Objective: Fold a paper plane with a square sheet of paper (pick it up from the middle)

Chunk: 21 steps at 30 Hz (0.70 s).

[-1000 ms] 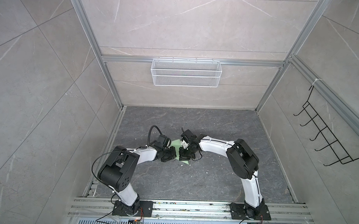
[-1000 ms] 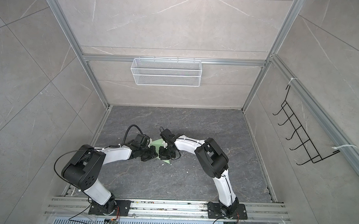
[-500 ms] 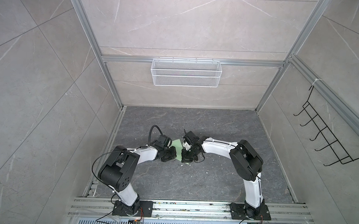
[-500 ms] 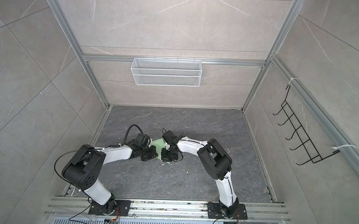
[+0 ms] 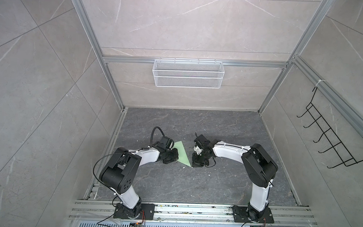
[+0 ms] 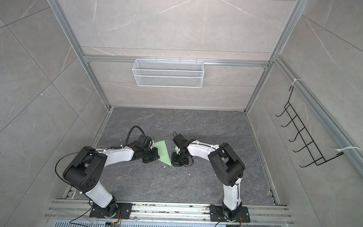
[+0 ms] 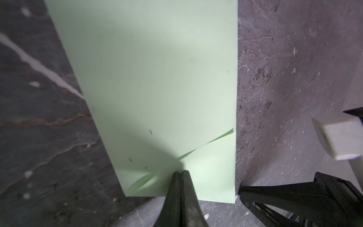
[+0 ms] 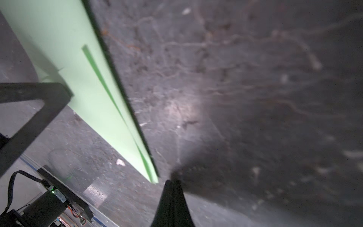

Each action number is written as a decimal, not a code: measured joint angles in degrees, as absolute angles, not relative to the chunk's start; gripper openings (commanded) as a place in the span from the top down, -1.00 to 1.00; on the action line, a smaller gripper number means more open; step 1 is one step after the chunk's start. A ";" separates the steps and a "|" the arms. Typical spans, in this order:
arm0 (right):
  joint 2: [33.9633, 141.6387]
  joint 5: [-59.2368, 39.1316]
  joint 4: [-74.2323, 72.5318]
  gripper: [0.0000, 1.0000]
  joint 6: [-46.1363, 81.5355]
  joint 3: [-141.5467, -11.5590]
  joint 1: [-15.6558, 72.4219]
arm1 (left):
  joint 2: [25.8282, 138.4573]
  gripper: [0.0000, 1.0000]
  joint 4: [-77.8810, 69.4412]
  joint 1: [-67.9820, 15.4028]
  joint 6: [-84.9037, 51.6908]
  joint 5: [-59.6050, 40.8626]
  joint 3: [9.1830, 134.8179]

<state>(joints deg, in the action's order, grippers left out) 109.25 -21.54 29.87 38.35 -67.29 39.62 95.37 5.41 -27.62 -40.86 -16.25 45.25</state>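
Backed off rightward since a moment ago, the right gripper [image 8: 172, 183] sits pressed shut just beside the paper plane's [image 5: 181, 152] pointed tip. The left gripper [image 7: 180, 174], also pressed together, rests on the paper, flat on the floor [image 5: 194, 191] between them.

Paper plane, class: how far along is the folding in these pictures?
Done: the green paper lies flat, folded into a narrow wedge with overlapping flaps. In hand: the shut left gripper presses it; the shut right gripper sits beside its point. Remaining: wing folds, probably.
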 measured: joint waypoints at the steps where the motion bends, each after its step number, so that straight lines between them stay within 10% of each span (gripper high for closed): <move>1: 108.71 -20.93 30.09 0.84 37.91 -66.87 39.48 | 95.39 1.00 6.00 -27.62 -40.53 -16.12 45.60; 11: 101.19 -16.86 20.99 0.04 27.92 -65.32 39.33 | 91.11 0.16 7.01 -25.87 -40.86 -17.63 49.21; 21: 101.01 -16.62 7.62 -0.16 17.58 -63.11 40.60 | 82.30 -0.29 -0.69 -20.58 -46.30 -18.87 35.40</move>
